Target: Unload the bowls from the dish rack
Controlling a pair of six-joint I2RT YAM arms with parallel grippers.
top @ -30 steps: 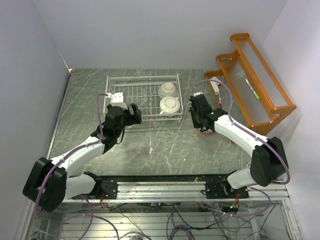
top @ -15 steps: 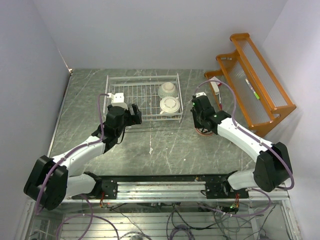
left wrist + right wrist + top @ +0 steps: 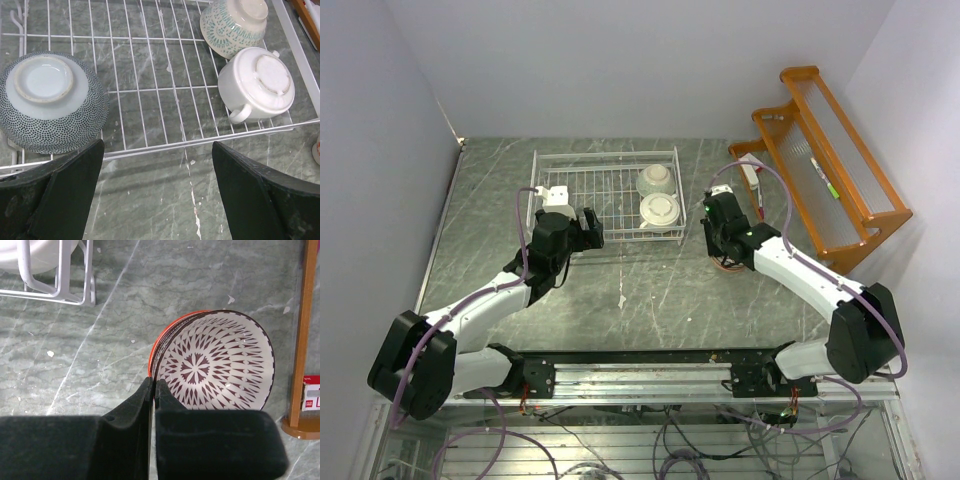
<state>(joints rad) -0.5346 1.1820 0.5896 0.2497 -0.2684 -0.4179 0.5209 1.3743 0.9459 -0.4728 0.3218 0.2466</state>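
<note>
The white wire dish rack (image 3: 605, 156) stands at the back middle of the table. In the left wrist view the rack (image 3: 150, 90) holds a dotted grey bowl (image 3: 50, 102), a teal-patterned bowl (image 3: 232, 25) and a cream bowl with a small handle (image 3: 257, 85), all upside down. My left gripper (image 3: 157, 150) is open and empty just in front of the rack's near rim; in the top view this gripper (image 3: 588, 228) sits at the rack's front left. My right gripper (image 3: 153, 382) is shut on the rim of the red-and-white bowl (image 3: 215, 365), low over the table right of the rack (image 3: 728, 263).
An orange wooden shelf rack (image 3: 830, 160) stands at the far right, its foot (image 3: 300, 425) close beside the red-and-white bowl. A small white and red item (image 3: 312, 390) lies by that foot. The rack's front right corner (image 3: 75, 290) is left of the bowl.
My right arm has shifted slightly to the right and back with the red-and-white bowl still in its grip. The left arm has barely moved.
</note>
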